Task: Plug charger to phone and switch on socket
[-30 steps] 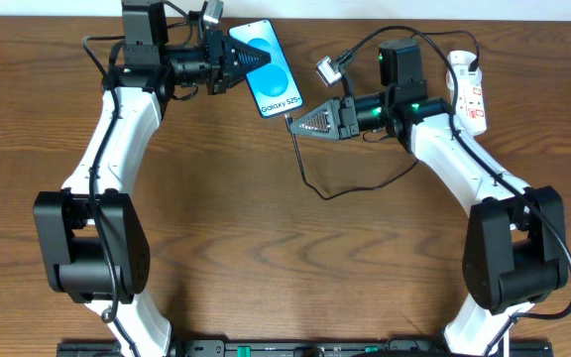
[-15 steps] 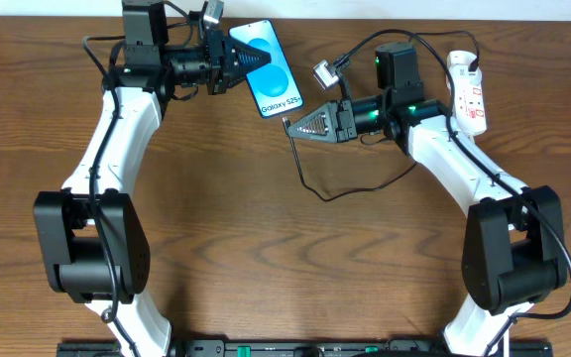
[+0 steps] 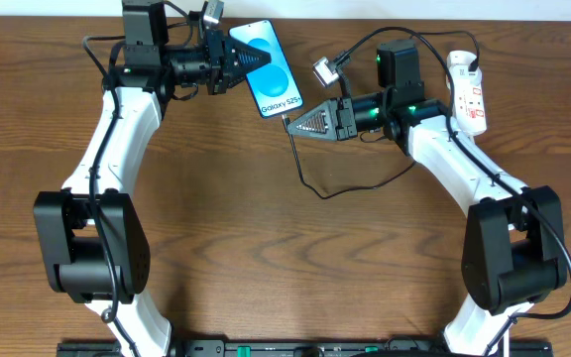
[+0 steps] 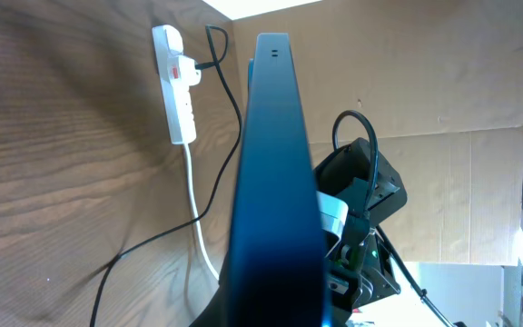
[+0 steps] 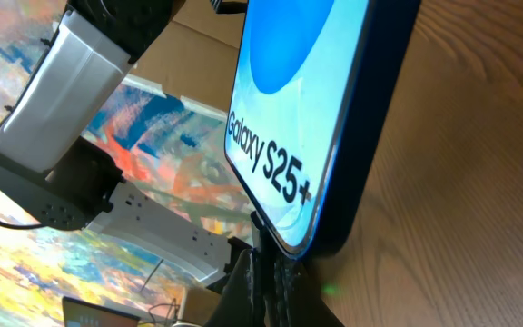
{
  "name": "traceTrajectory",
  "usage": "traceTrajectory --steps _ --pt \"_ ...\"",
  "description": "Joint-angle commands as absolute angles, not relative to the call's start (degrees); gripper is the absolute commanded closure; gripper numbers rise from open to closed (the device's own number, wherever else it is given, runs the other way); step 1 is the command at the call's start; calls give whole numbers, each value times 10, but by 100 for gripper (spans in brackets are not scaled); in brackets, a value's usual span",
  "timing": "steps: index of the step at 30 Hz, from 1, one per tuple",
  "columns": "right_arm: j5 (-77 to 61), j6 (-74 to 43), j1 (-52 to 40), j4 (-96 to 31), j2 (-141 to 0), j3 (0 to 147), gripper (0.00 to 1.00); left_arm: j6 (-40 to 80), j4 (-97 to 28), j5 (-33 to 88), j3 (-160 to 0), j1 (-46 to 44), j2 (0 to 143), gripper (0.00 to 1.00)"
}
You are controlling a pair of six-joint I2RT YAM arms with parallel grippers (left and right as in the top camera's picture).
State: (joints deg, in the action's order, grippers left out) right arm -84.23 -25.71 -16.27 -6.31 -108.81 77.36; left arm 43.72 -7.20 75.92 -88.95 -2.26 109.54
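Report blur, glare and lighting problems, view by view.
Overhead: even light, sharp, the charger cable crisp. Left wrist: the phone edge looms dark and soft, the socket sharper. Right wrist: phone screen bright, text readable, the right gripper a dark blur.

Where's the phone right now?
Overhead view: the phone sits near the table's top edge, in the left hand, with the right hand holding the charger at its bottom end.
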Motion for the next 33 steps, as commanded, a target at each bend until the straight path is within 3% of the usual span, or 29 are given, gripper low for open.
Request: traceTrajectory --steps 1,33 --pt "-859 -263 -165 -61 -1089 771 99 438 -67 773 -891 -23 1094 92" --pt "-855 -272 -161 -57 -1089 771 99 438 -67 768 -891 -27 1094 93"
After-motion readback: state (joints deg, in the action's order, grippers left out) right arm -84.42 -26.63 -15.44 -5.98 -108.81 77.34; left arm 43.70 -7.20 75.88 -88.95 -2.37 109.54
